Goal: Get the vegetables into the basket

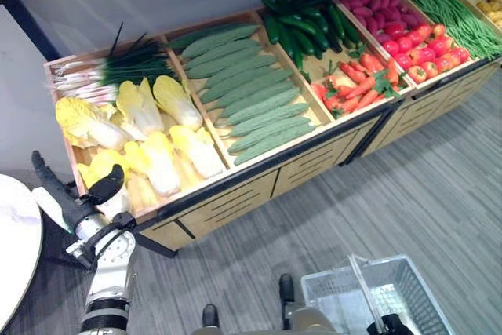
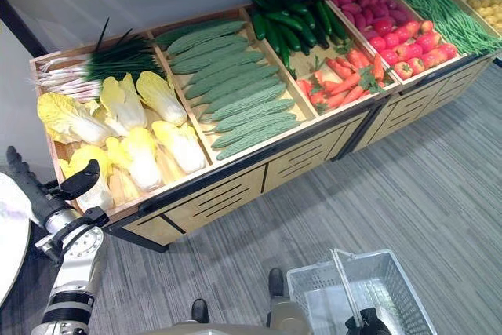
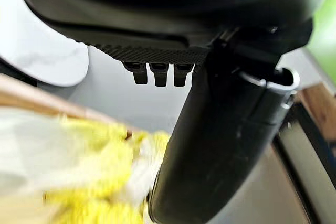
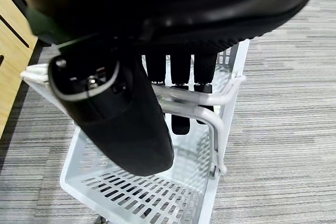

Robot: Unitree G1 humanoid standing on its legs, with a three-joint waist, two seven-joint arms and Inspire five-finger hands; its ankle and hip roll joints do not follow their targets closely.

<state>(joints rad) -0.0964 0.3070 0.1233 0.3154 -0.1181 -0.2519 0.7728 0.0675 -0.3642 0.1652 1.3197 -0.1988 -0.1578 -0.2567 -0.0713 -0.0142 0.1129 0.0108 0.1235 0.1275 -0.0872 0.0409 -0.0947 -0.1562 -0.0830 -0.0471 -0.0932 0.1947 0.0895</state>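
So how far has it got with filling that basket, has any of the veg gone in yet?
Nothing is in yet: the white basket looks empty. The right hand has its fingers curled round the basket's handle, so that part is settled. The left hand is open beside the yellow cabbages at the stand's near corner, holding nothing. All the picking is left.

My right robot hand (image 4: 157, 77) hides part of the basket (image 4: 131, 192) handle, and the head view cuts the basket's near end off. By my left robot hand (image 3: 220, 145) the cabbage (image 3: 89, 182) is a yellow blur.
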